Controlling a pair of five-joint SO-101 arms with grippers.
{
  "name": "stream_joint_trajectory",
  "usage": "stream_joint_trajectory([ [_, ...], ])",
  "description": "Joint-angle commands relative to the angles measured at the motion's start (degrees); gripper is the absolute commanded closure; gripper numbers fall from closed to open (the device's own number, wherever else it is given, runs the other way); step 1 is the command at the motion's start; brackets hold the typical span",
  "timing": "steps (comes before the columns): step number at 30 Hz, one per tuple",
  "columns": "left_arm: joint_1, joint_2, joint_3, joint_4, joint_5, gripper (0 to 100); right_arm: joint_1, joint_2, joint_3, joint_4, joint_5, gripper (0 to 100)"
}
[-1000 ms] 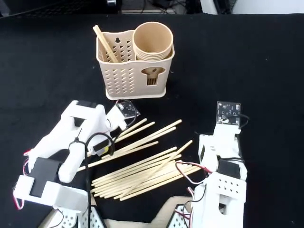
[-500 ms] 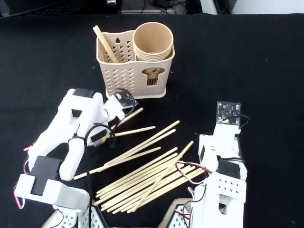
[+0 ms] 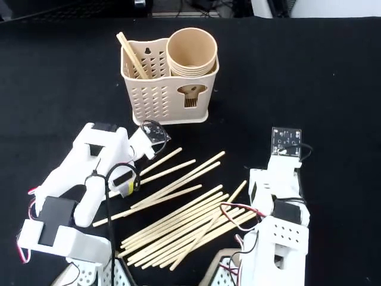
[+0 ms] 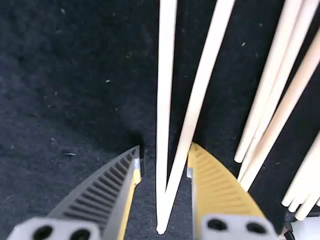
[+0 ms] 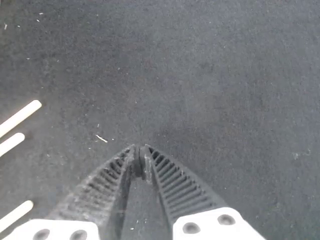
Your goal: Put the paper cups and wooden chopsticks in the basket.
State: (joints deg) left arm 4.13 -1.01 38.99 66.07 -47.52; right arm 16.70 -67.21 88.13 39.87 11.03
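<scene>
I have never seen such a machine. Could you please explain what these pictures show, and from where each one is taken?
This is a small robot: a left arm and a right arm at a black table. One picture looks down from above; the other two come from cameras on each arm's wrist. A basket holds stacked paper cups and two chopsticks; many loose chopsticks lie on the table. The left claw is open around two chopsticks, not gripping yet. The right claw is shut, holding nothing.

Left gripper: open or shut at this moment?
Open. The left gripper has its fingers standing apart, with two wooden chopsticks lying between them.
</scene>
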Motion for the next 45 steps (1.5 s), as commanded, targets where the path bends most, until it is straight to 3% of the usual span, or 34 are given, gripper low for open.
stream_joint_trajectory([
  [1,0.0,-0.9,-1.1,-0.2,0.0,85,0.8,-0.7,-0.2,-1.3,0.2,98.3],
  [6,-0.4,-0.9,-3.5,0.2,0.0,85,0.8,-0.7,-0.2,-1.4,0.2,98.3],
  [16,-0.2,-0.6,-14.9,12.8,0.1,84,0.8,-0.7,-0.2,-1.4,0.2,98.3],
  [33,-0.1,9.7,-10.9,2.6,0.1,84,0.8,-0.7,-0.2,-1.3,0.2,98.3],
  [45,-0.2,9.1,-11.1,3.0,0.4,85,0.8,-0.7,-0.2,-1.3,0.2,98.3],
])
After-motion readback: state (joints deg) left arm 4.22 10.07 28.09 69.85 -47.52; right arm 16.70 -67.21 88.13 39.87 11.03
